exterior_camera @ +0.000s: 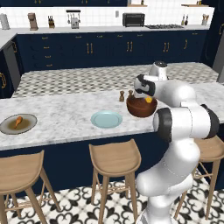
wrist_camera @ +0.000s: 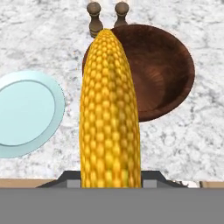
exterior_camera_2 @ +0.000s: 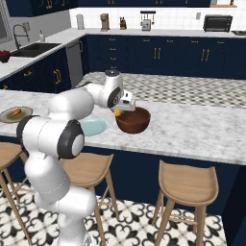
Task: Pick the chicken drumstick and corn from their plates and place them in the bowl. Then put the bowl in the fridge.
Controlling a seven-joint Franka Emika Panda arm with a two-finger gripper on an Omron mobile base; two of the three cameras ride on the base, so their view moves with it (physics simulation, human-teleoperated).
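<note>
My gripper point(exterior_camera: 147, 95) is shut on the corn point(wrist_camera: 109, 113), a bright yellow cob that hangs over the near left rim of the dark wooden bowl point(wrist_camera: 164, 72). From the right base the corn point(exterior_camera_2: 116, 112) shows just left of the bowl point(exterior_camera_2: 133, 120). The light blue plate point(exterior_camera: 106, 119) lies bare to the bowl's left. Far left on the counter, the chicken drumstick point(exterior_camera: 18, 121) rests on the brownish plate point(exterior_camera: 8, 127). A strip of the grey fridge point(exterior_camera: 220, 63) shows at the far right edge.
Two small brown shakers point(wrist_camera: 107, 15) stand just behind the bowl. Wooden stools point(exterior_camera: 114, 159) line the island's near side. Behind the island run navy cabinets, with a sink point(exterior_camera_2: 36, 48) at the left.
</note>
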